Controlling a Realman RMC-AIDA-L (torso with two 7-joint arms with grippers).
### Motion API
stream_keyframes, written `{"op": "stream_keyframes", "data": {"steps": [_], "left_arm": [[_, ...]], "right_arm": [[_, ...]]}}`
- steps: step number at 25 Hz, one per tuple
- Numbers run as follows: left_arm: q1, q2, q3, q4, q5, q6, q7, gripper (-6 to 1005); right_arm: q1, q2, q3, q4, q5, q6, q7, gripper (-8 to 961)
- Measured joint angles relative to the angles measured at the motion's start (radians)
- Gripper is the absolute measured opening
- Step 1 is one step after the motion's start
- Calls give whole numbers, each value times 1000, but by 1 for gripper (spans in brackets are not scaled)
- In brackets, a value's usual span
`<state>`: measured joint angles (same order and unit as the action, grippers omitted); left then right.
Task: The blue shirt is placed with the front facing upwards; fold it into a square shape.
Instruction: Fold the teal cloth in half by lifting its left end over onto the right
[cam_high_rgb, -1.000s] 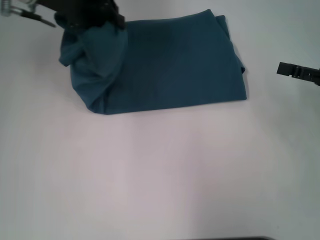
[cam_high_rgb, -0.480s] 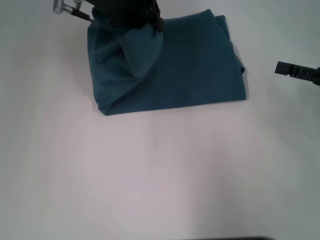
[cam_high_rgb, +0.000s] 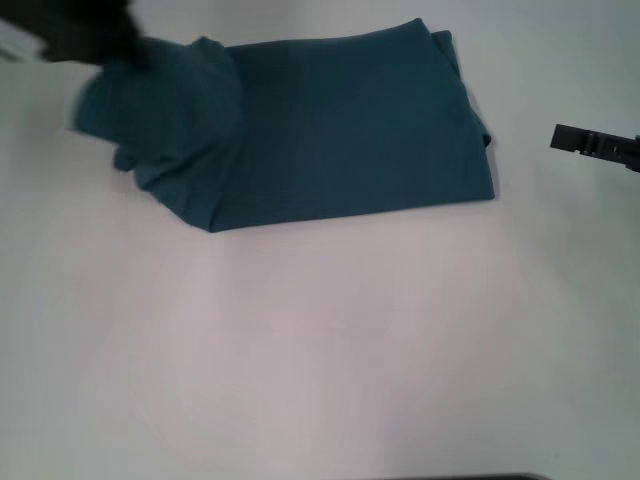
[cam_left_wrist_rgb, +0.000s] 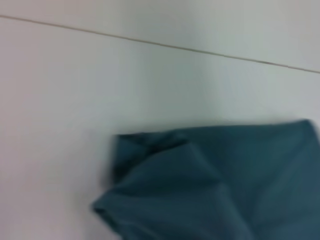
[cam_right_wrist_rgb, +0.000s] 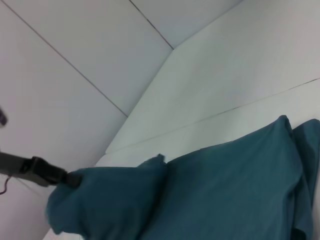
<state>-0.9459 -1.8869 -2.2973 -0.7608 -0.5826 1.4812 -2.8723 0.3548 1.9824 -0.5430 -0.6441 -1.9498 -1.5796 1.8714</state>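
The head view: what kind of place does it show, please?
Probably a lab or test bench for folding clothes, not a home: a bare white table, one blue shirt half folded on it, and plain white panel walls behind.

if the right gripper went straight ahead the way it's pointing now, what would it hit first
Probably the blue shirt. The right gripper sits off the shirt's right edge, pointing left toward it over bare table. Its height above the table is unclear, so it might pass over the cloth.
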Motion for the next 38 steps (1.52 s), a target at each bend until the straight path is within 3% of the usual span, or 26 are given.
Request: {"op": "stream_keyframes", "data": {"steps": [2, 5, 15, 21, 30, 34, 38], "left_arm": [[30, 29, -3, -6, 13, 0, -1, 68], [54, 54, -3, -13, 35, -7, 0, 68], [50, 66, -11, -50, 261, 59, -27, 67], [55, 58, -12, -10, 266, 141, -17, 67], [62, 37, -67, 6, 285, 59, -50, 67], [50, 22, -143, -41, 237, 83, -35, 67], [22, 14, -146, -56, 145, 126, -34, 66]], "right_arm": [[0, 0, 0, 0, 0, 0, 0, 840], [4, 0, 0, 0, 0, 0, 2, 840], [10, -2, 0, 0, 0, -4, 15, 837], [11, -2, 0, 0, -5, -2, 15, 835], [16, -2, 0, 0, -12, -2, 15, 833], [14, -2, 0, 0, -12, -3, 15, 832], [12, -2, 1, 0, -12, -3, 15, 831]]}}
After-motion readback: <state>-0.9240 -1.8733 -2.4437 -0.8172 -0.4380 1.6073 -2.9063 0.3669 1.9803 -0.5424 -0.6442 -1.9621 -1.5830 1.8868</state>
